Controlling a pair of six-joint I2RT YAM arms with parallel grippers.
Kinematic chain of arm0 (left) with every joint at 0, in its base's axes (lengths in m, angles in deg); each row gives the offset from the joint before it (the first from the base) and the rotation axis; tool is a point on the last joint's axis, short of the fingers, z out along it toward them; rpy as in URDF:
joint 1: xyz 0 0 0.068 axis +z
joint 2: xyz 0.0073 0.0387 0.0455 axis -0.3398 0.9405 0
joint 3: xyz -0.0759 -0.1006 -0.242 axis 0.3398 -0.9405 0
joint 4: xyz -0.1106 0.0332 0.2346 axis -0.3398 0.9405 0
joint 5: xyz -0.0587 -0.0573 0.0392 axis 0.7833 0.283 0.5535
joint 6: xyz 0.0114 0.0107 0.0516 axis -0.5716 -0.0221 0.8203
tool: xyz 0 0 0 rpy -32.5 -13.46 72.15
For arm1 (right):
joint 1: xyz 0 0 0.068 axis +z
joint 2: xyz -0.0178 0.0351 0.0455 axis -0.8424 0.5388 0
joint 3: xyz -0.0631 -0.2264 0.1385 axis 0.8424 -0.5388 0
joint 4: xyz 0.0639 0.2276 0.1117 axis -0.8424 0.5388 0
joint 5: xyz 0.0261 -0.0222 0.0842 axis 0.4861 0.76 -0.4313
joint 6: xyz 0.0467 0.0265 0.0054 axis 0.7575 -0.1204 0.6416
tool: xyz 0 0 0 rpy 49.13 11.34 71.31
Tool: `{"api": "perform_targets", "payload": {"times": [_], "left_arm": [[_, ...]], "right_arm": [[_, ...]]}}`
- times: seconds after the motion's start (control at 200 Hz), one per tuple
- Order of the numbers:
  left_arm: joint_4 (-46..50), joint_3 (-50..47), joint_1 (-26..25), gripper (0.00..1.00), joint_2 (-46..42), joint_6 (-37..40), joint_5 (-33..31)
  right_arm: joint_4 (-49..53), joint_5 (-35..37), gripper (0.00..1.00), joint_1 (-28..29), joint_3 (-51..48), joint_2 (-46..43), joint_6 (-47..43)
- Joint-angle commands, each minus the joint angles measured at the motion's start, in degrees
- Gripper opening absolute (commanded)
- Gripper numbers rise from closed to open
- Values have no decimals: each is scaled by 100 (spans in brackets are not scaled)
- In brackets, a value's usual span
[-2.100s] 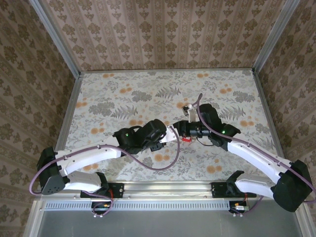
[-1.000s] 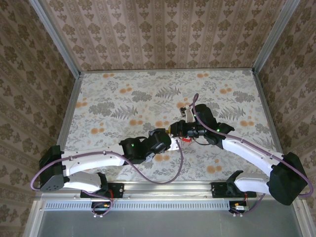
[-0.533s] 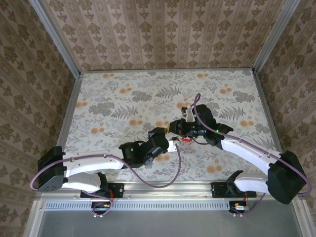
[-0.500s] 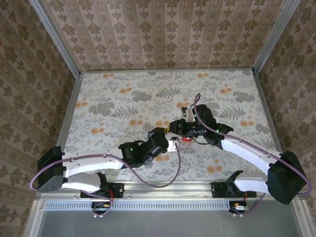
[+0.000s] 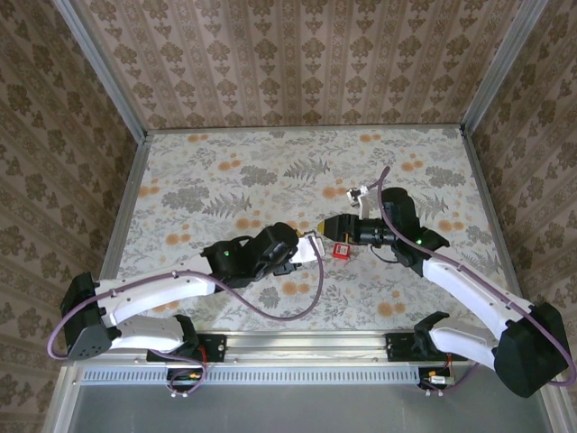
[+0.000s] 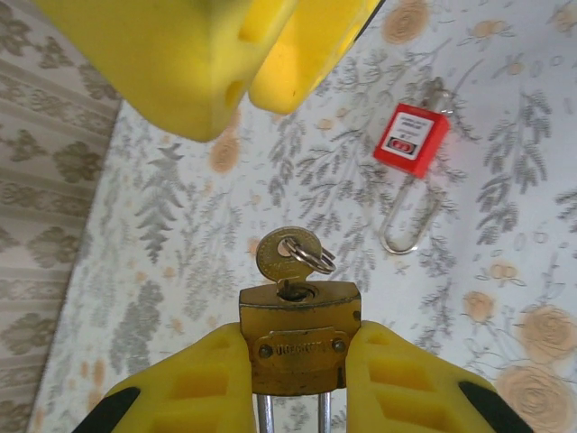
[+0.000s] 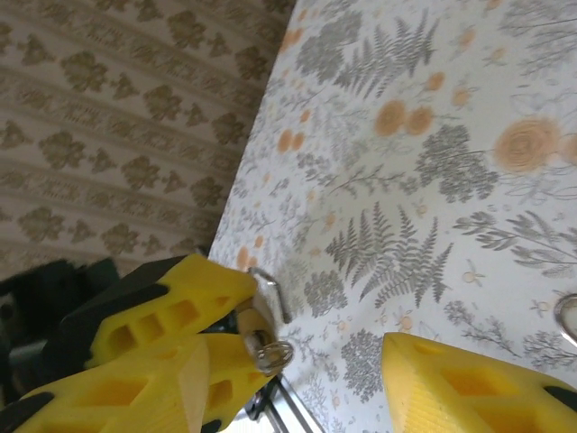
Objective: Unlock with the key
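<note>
At mid-table, L gripper (image 6: pixel 298 356) clamps the padlock (image 6: pixel 298 311) w/ key (image 6: pixel 287 253) seated in its keyhole, R gripper (image 6: pixel 242 99) open just off it; we reckon next: re-pinch key head, twist.

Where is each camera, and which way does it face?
Top: fixed above and behind the robot, looking down on the table; both arms show.
Left wrist: on the left arm, looking past the left hand at the padlock it grips.
Right wrist: on the right arm, looking past the open right hand across the table.
Shared: top and left wrist both show the red tag.
</note>
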Motion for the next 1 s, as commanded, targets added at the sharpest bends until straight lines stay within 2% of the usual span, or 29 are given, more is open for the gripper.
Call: {"api": "perform_targets", "payload": {"times": [0.0,0.135,0.31,0.475,0.67,0.88,0.995], "left_arm": [[218,264,127,19,51,-370,618],[307,382,200,19,102,-414,849],[384,528,202,19,238,-449,1019],[434,601,194,19,241,-440,1066],[413,625,150,20,236,-456,1153],[351,605,124,21,198,-493,1362],[323,638,115,22,171,-484,1430]], "right_arm": [[-267,-592,55,34,-110,-72,-443],[-70,-568,56,140,-87,10,-672],[175,-310,59,632,110,301,-1062],[184,-60,59,686,145,482,-1057],[57,-103,52,772,197,665,-1038],[-268,-424,50,790,78,752,-953],[-467,-599,42,791,40,766,-856]]}}
